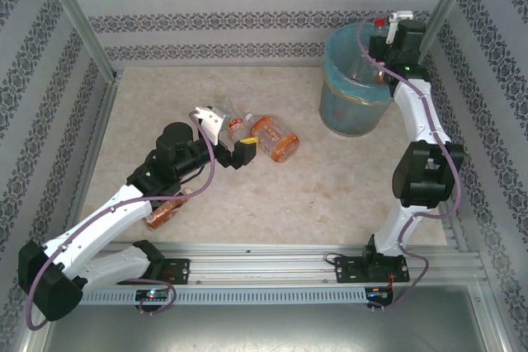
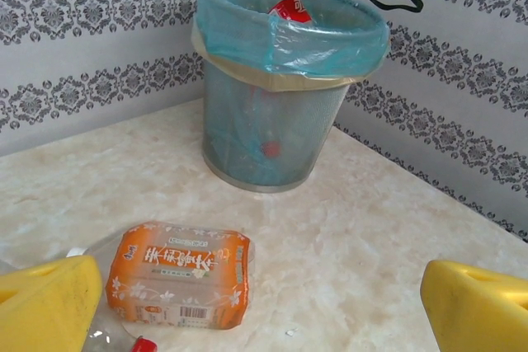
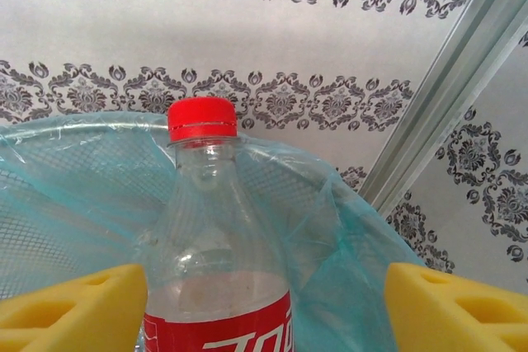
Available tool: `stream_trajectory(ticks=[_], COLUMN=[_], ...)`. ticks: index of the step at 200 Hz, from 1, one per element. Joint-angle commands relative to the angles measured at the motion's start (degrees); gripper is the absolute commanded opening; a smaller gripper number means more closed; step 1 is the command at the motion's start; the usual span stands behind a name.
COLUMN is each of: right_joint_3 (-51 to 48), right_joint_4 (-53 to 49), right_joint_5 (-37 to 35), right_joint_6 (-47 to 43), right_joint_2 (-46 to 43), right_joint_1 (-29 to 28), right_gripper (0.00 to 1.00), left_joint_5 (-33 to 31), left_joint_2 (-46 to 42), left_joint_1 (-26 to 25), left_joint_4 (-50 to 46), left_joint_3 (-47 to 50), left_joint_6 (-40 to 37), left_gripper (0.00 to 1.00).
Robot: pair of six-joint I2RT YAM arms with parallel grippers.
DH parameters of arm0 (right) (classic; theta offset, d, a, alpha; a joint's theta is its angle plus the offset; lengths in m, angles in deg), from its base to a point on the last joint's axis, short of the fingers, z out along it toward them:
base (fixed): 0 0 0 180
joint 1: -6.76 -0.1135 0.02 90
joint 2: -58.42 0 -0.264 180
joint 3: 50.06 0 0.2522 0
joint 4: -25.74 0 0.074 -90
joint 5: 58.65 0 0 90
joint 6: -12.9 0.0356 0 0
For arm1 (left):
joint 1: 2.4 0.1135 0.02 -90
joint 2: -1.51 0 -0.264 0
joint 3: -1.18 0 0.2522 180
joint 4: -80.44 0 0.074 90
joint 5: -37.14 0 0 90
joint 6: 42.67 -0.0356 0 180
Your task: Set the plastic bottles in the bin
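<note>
The bin (image 1: 353,92) is a grey mesh bucket with a light-blue bag, at the back right. A clear plastic bottle (image 3: 219,245) with a red cap and red label stands upright in it, its cap (image 1: 379,22) above the rim. My right gripper (image 3: 264,311) hovers over the bin, open; the bottle sits between the fingers, close to the left pad (image 3: 78,307) and well apart from the right one. My left gripper (image 1: 231,139) is open, high over mid-table. An orange-labelled bottle (image 2: 177,274) lies just ahead of its left finger (image 2: 49,307).
A second bottle (image 1: 237,125) with a red cap (image 2: 144,344) lies against the orange one (image 1: 276,138). Another bottle (image 1: 163,212) lies under the left arm near the front rail. Patterned walls close in the table on three sides, and the bin (image 2: 272,121) stands in the back right corner.
</note>
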Motion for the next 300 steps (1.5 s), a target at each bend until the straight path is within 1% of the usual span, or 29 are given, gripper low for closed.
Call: stream_trajectory(ticks=[1, 15, 51, 66, 95, 112, 133, 151, 170, 214, 250, 265, 300], right_joint_3=[6.77, 11.0, 21.43, 25.49, 27.22, 25.74, 22.8, 19.68, 15.99, 8.47, 7.42, 6.77, 2.93], right_joint_4=[-1.88, -4.3, -10.76, -14.11, -17.13, -17.7, -17.47, -16.92, -16.05, -12.8, -13.76, -14.0, -11.65], right_joint_5=[1.57, 1.74, 1.66, 2.92, 4.48, 5.4, 6.04, 6.2, 6.59, 8.37, 6.94, 6.95, 7.92], right_joint_6=[0.26, 1.48, 3.08, 3.15, 3.05, 2.7, 2.42, 2.18, 1.91, 2.09, 1.2, 1.02, 1.75], right_joint_2=[3.04, 5.98, 13.49, 16.09, 17.7, 17.08, 15.64, 13.91, 11.7, 6.63, 7.7, 7.72, 5.1], right_joint_1=[0.57, 0.57, 0.58, 0.57, 0.53, 0.52, 0.57, 0.66, 0.62, 0.62, 0.66, 0.65, 0.67], right_gripper=[0.75, 0.73, 0.73, 0.72, 0.66, 0.62, 0.54, 0.52, 0.47, 0.46, 0.46, 0.44, 0.43], left_joint_5=[-0.92, -1.22, -0.96, -1.09, -1.81, -2.15, -1.96, -1.72, -1.66, -1.74, -1.55, -1.6, -1.92], left_joint_2=[-0.09, 0.35, 0.77, 0.7, 0.58, 0.7, 0.99, 1.16, 1.01, 1.07, 1.6, 1.5, 0.74], left_joint_1=[-0.37, -0.31, -0.31, -0.35, -0.2, -0.13, 0.03, 0.03, 0.07, 0.15, 0.2, 0.2, 0.25], left_joint_4=[0.46, 0.61, 1.91, 2.08, 1.53, 1.44, 1.35, 1.16, 1.22, 1.26, 1.2, 1.02, 1.1], left_joint_3=[0.63, 0.64, 1.39, 1.81, 2.23, 2.17, 1.9, 1.65, 1.85, 2.07, 1.64, 1.64, 2.38], left_joint_6=[-1.34, -1.44, 0.08, 0.4, 0.05, -0.17, -0.3, -0.3, -0.05, 0.01, -0.31, -0.22, 0.47], left_gripper=[1.0, 1.0, 1.0, 1.0, 1.0, 1.0, 1.0, 1.0, 1.0, 1.0, 1.0, 1.0, 1.0])
